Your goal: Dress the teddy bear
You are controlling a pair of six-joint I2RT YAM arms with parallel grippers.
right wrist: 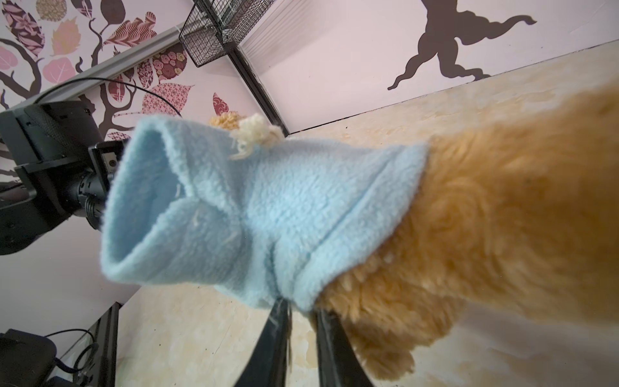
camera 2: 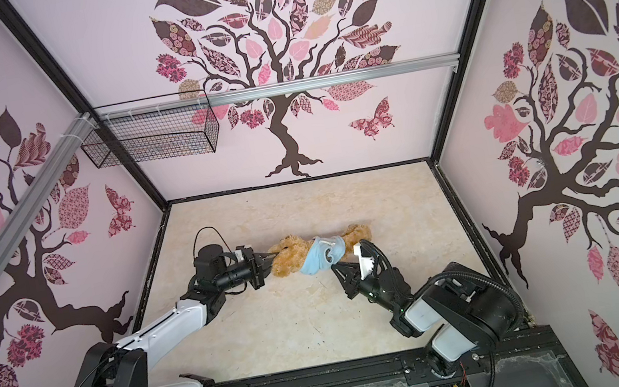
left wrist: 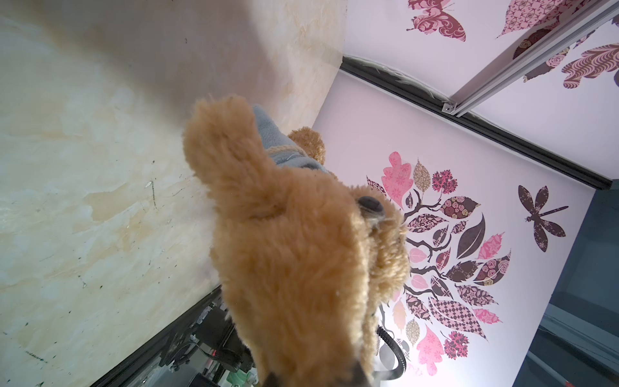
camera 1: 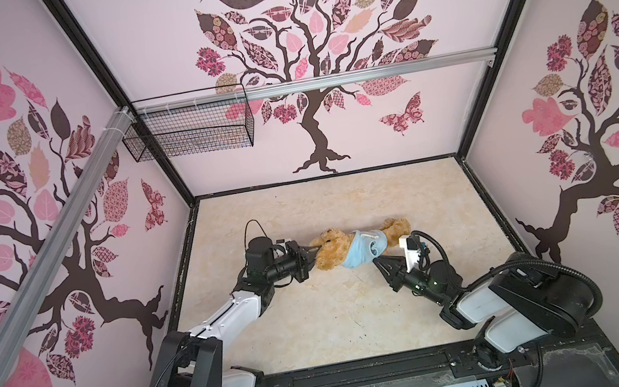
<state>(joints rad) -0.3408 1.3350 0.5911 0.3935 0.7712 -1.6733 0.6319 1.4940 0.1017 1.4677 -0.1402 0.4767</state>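
3 pale pink walls (camera 1: 159, 50) carry dark tree decals (camera 1: 314, 130) with pink patterned leaves. The floor (camera 1: 320, 327) is cream and marbled. A black wire basket (camera 1: 188, 131) hangs from a silver rail (camera 1: 364, 74).

Both top views looked steeply down from high up front over the whole counter (camera 1: 320, 327). Each wrist view faced the bear (left wrist: 294, 268) from very close; all four shared it.
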